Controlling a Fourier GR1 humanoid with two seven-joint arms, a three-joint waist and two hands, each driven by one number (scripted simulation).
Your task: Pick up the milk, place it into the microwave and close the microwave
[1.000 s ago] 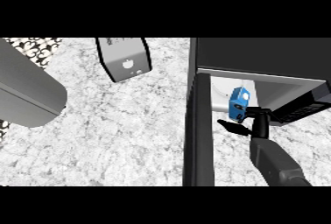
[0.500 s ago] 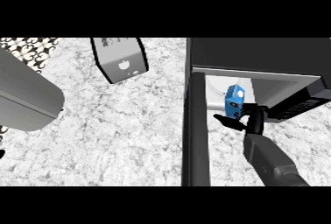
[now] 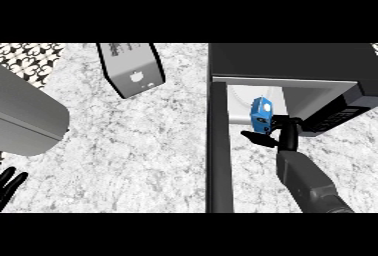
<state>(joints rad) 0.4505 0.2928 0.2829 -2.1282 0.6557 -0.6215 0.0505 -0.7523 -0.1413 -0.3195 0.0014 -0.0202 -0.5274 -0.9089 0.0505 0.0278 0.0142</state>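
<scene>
Milk carton (image 3: 261, 114), small, blue, boxy cardboard: held in the open mouth of the dark grey microwave (image 3: 295, 60), my right hand (image 3: 283, 136) curled round its lower end. Likely light, stiff-sided, slick; grip the flat faces. Left hand (image 3: 9, 182) rests open, lower left.

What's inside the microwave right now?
The blue milk carton shows at the mouth of the microwave, over its pale interior floor, with the right hand curled round it. Nothing else shows inside, but the back of the cavity is hidden under the microwave's top.
</scene>
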